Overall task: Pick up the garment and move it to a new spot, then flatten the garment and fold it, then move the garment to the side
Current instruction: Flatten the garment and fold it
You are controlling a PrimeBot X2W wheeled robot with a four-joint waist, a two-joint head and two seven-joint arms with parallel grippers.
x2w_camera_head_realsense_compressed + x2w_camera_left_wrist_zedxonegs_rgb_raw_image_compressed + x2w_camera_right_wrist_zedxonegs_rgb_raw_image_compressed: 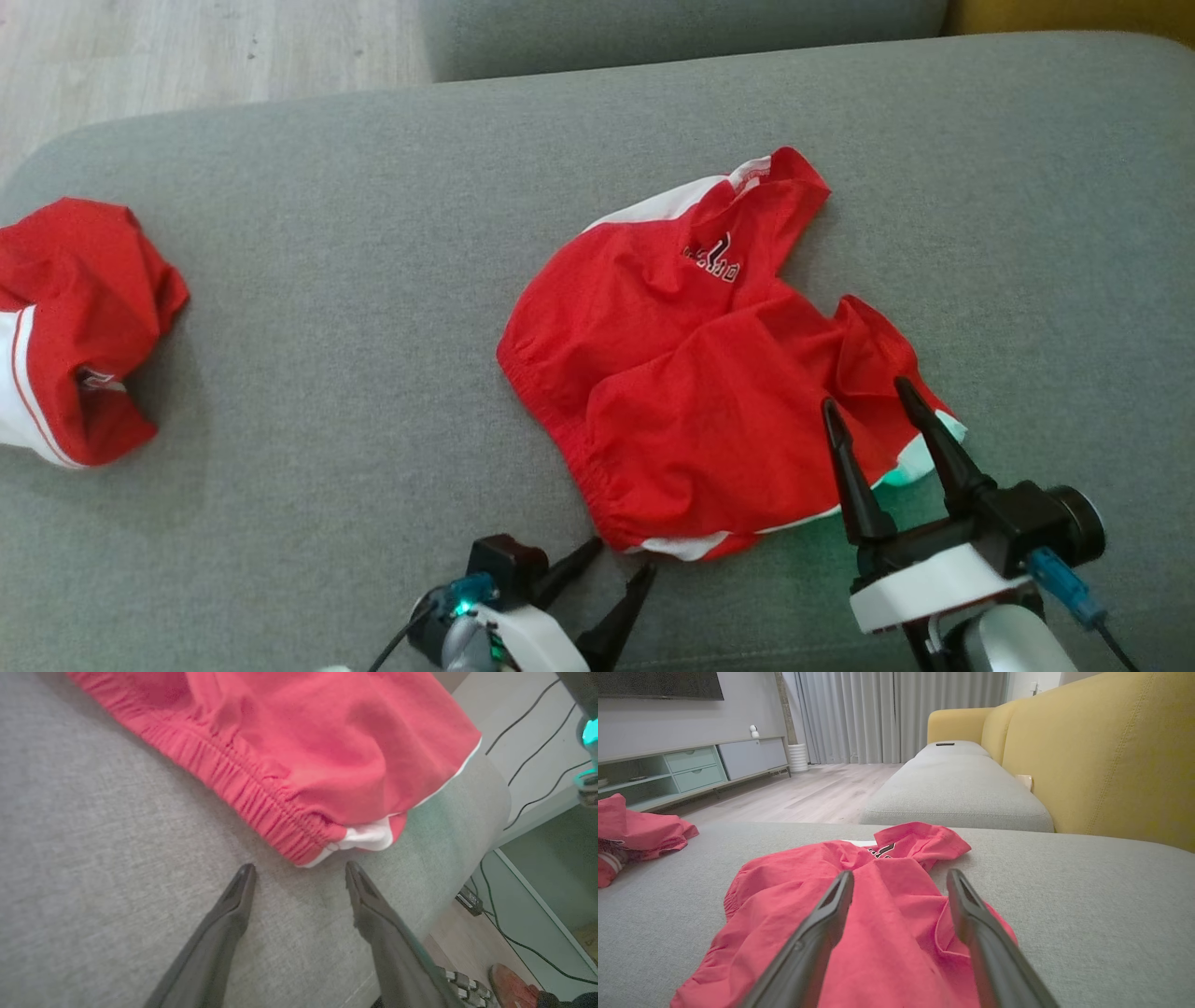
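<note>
Left gripper point(299, 867) and right gripper point(865, 397) are both spread wide, empty; pinch just one layer of the garment point(691, 373) and you'll probably bunch it worse.

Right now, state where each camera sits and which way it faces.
Head: above, looking down at red shorts on grey cushion; left gripper, right gripper at bottom.
Left wrist: low, facing the shorts' waistband corner; own gripper open.
Right wrist: low over shorts, facing yellow sofa; own gripper open.
Shared: head and right wrist show another red garment, left.
</note>
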